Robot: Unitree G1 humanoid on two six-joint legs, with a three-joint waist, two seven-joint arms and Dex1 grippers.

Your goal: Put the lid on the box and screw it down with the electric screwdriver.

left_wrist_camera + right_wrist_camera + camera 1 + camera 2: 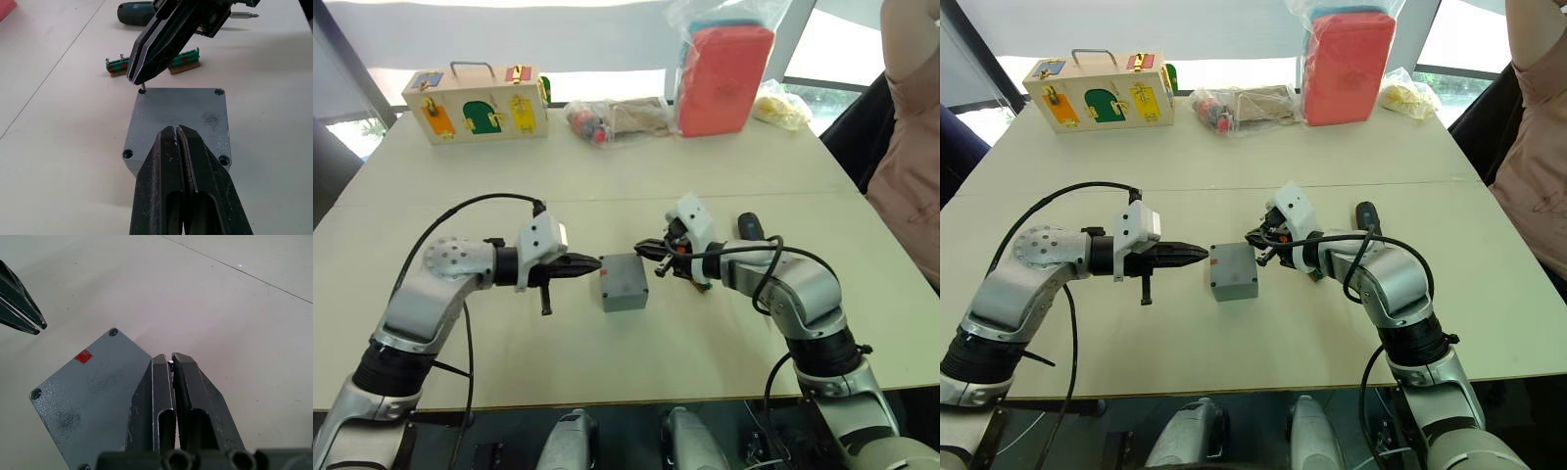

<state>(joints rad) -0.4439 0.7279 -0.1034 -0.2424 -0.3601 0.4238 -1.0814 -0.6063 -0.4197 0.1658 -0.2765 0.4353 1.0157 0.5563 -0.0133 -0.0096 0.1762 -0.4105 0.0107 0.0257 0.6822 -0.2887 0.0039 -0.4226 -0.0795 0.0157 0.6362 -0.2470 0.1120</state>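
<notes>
So: small square grey plastic box [625, 282] sits on the pale table [724, 176] with the shallow grey lid [178, 120] already on top, flush, corner screw holes visible. It lies directly between the two grippers.

Left gripper [591, 264]: black fingers [171, 166] pressed together, nothing between them, tips hovering just over the near edge of the lid. I can't tell whether they touch it.

Right gripper [643, 252]: fingers clenched on a small metal screw [142, 89], only a sliver of gap between the pads. Screw tip is right at one corner hole of the lid, on the far side from the left jaws. In the right wrist view a bright speck of the screw [170, 363] shows between the fingertips [159, 369], just over the lid's edge. A small red square mark [83, 356] sits on the lid near another corner.

Black cylindrical electric screwdriver [749, 226] lies flat on the table behind the right gripper, untouched, metal bit [243, 15] pointing away from the box. Two small green connector strips [120, 67] lie between the screwdriver and the box, just past the right jaws.

Far edge of the table: wooden box with coloured doors [478, 102], red case in a clear bag [724, 76], other bagged items [617, 119]. A person's sleeve [906, 176] shows beyond the table's right edge.
</notes>
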